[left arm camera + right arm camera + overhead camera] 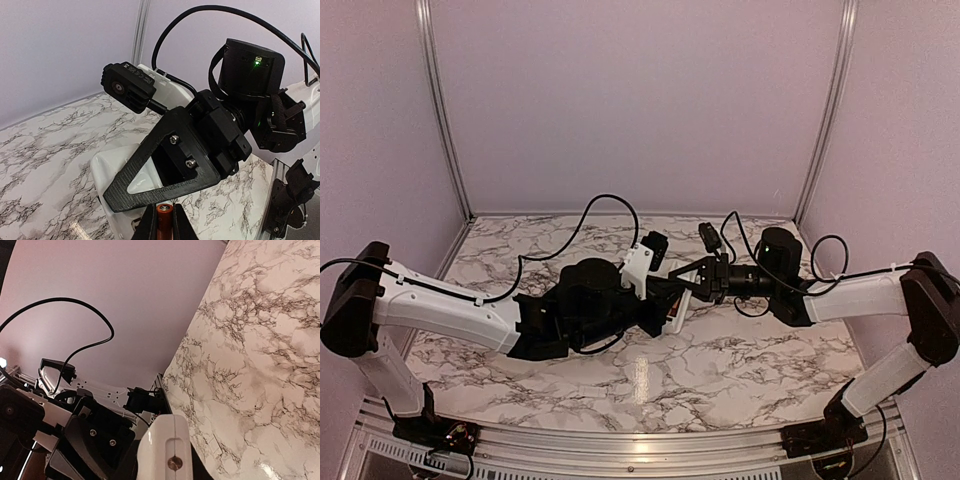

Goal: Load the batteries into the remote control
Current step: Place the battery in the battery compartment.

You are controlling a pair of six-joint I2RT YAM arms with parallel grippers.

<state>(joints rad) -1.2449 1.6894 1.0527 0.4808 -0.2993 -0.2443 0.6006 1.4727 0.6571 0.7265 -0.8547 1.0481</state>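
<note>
meeting over the middle of the bench (720,370), the two arms face each other tip to tip, left arm (470,310) reaching in from the left and right arm (850,290) from the right.

left side: the left fingers (149,229) are pressed in on a battery (164,216), pinching it between them. the battery is orange-red, and its end faces the remote. only its forward part shows at the bottom edge of the left wrist view.

right side: the right fingers (145,150) are clamped on the remote (112,167), a white plastic bar that sticks out past the black triangular finger frame. in the right wrist view the remote fills the lower centre, narrow edge up, with a small round screw head showing in it. the remote appears to be held up off the marble-patterned surface.

relation: the battery sits just beside the remote's near end. whether the two touch cannot be told from any view, and the battery recess is not visible.

other items: the right arm's wrist camera (127,87) sits above its finger frame. a green light (257,62) glows on the black motor housing behind it. black cables (605,205) loop over both wrists.
</note>
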